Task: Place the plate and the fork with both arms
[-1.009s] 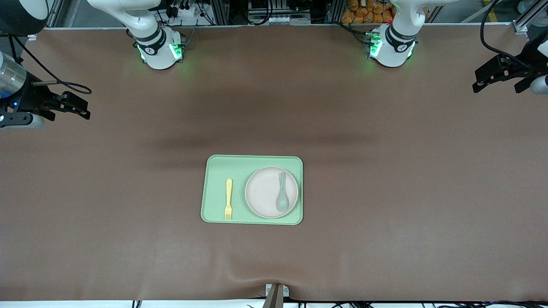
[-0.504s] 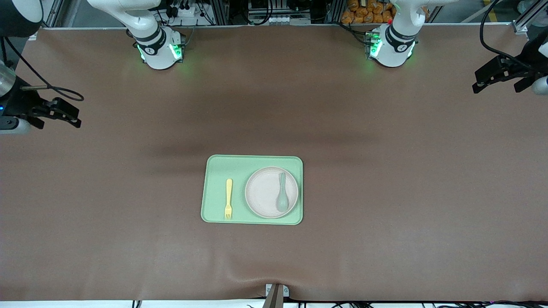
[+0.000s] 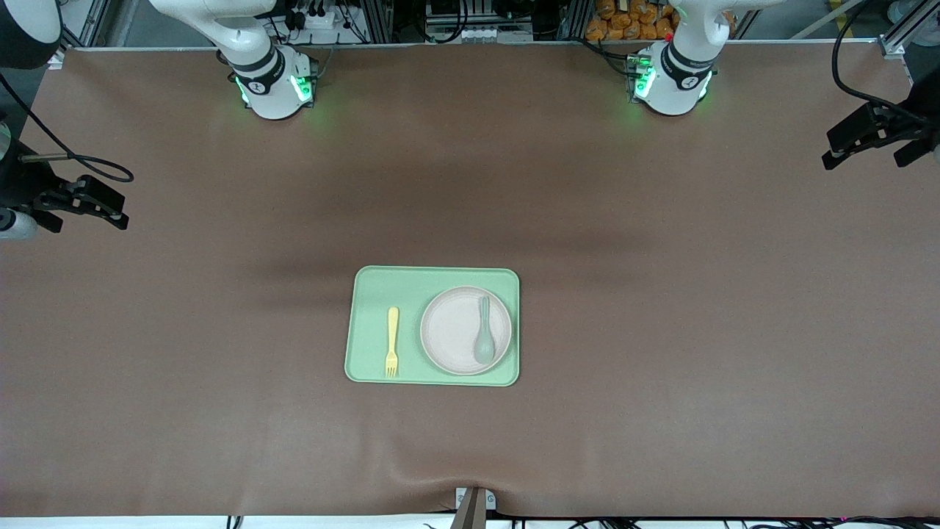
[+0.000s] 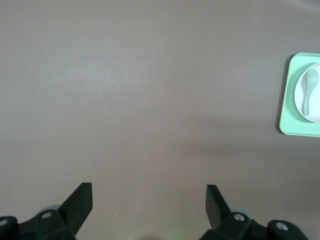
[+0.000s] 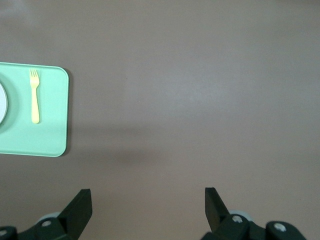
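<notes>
The plate (image 3: 465, 330) and fork (image 3: 393, 342) lie side by side on the green tray (image 3: 367, 283) — the task looks finished. Left gripper (image 3: 874, 139) and right gripper (image 3: 77, 202), both spread and empty, hover over the table's ends.

A robotics lab, probably: two white arms (image 3: 257, 66) bolted along a wide brown-covered table (image 3: 661, 330), aluminium framing (image 3: 382, 18), cables and power strips (image 3: 316, 15) crowded at its edge.
</notes>
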Robot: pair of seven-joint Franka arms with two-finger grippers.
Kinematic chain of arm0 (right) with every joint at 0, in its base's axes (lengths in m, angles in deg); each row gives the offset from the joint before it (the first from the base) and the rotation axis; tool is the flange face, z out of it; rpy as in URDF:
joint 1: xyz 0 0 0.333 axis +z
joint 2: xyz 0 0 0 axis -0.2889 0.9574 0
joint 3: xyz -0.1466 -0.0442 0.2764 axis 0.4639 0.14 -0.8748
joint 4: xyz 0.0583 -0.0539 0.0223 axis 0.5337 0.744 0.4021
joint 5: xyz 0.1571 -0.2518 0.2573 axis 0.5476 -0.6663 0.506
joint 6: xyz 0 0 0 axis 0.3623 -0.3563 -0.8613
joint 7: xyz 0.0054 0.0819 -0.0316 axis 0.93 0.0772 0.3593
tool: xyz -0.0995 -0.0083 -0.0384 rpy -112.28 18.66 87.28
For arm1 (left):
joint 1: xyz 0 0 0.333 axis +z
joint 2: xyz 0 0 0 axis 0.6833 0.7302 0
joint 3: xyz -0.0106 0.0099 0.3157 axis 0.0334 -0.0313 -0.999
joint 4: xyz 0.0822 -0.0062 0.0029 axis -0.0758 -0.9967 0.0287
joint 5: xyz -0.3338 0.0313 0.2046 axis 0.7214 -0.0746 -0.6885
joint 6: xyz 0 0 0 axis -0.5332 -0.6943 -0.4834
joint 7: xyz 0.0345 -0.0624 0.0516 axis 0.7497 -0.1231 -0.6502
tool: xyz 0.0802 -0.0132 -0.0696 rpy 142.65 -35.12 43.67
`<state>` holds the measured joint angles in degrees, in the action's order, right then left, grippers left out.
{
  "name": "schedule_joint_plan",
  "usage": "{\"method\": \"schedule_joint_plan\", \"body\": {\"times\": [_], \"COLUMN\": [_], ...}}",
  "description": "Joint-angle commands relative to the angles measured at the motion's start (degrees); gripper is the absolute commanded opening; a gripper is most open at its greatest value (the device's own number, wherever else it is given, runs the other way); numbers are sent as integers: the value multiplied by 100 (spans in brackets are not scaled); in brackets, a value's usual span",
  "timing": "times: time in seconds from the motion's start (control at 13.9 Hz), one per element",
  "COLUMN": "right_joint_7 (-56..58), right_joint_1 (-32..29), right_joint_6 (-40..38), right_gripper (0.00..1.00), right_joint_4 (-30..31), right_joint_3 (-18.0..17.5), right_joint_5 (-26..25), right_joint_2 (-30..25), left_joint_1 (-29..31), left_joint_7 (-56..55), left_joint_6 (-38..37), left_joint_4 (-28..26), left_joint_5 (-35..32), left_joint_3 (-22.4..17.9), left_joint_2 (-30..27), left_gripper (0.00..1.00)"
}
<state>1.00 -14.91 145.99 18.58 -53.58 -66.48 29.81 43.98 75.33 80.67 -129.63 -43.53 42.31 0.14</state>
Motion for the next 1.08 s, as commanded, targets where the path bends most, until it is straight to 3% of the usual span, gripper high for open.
{"method": "schedule_joint_plan", "body": {"times": [0.0,1.01], "right_joint_7": [71,9], "right_joint_1": [-65,-82], "right_joint_6": [-145,-163], "right_gripper": [100,100], "right_joint_4": [-151,-142], "right_joint_3": [-100,-101], "right_joint_5": [-145,-136], "right_joint_2": [67,67], "left_joint_1": [17,-53], "left_joint_7": [-49,-58], "left_joint_6": [87,60], "left_joint_4": [39,48], "left_joint_5": [-150,-185], "left_joint_3": [43,87], "left_joint_2": [55,134], "left_gripper": [100,100]}}
